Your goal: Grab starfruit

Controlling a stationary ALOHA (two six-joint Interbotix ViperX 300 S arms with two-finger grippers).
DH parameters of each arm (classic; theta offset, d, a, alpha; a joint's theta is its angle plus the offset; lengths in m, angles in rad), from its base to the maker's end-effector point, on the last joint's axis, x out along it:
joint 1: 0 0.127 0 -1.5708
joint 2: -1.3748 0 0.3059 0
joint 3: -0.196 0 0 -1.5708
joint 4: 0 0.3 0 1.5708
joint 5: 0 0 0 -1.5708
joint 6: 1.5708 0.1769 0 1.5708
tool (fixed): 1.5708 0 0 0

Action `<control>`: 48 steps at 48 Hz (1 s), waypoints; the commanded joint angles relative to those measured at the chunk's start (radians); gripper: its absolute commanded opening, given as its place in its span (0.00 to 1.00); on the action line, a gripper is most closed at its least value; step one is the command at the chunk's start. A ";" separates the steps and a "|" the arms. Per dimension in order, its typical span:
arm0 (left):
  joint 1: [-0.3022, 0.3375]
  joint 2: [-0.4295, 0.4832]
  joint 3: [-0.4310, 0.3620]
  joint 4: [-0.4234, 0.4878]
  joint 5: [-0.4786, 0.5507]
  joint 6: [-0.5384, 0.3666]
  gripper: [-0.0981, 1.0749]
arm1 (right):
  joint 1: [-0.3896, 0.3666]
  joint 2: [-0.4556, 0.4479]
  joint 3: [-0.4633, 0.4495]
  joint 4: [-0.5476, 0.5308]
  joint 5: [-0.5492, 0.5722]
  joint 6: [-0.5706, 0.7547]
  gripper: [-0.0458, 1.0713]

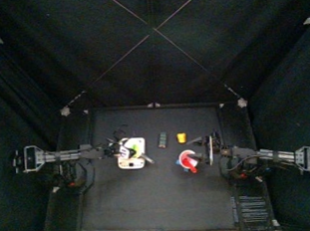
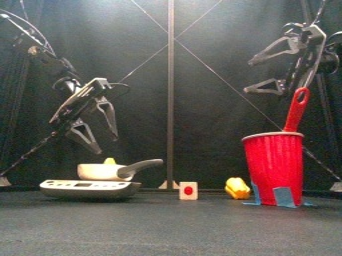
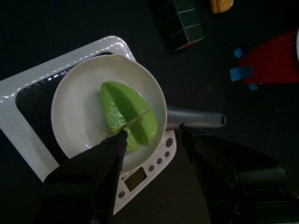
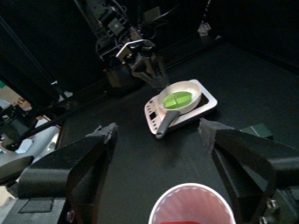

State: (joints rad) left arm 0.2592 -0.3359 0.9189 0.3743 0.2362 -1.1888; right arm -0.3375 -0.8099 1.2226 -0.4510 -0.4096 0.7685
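A green starfruit slice (image 3: 128, 120) lies in a white bowl (image 3: 77, 109) with a grey handle, on a white kitchen scale (image 3: 33, 94). It also shows in the right wrist view (image 4: 179, 99). My left gripper (image 3: 163, 171) is open and empty, hanging above the bowl's edge; in the front view (image 2: 88, 118) it is well above the bowl (image 2: 104, 170). My right gripper (image 4: 163, 166) is open and empty, held high over a red cup (image 4: 187, 206).
The red cup (image 2: 274, 166) with blue tape at its base holds a red utensil (image 2: 297, 106) at the right. A yellow object (image 2: 237, 187) and a dark block (image 1: 163, 140) with a red mark on its white end lie mid-table.
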 commanded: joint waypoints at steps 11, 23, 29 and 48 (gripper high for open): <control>-0.002 -0.008 -0.012 0.003 -0.006 0.002 0.83 | -0.003 0.003 -0.009 0.000 -0.005 0.000 0.97; -0.002 -0.008 -0.021 0.003 -0.006 0.002 0.83 | -0.003 0.003 -0.009 0.002 -0.006 0.000 0.97; -0.002 -0.012 -0.023 0.003 -0.006 0.002 0.83 | -0.003 0.003 -0.009 0.003 -0.005 0.000 0.97; -0.012 -0.057 -0.083 -0.011 0.078 0.006 0.82 | -0.003 0.005 -0.009 0.005 -0.005 0.000 0.97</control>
State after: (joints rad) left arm 0.2546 -0.3712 0.8928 0.3620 0.2746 -1.1858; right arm -0.3375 -0.8115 1.2226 -0.4495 -0.4111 0.7685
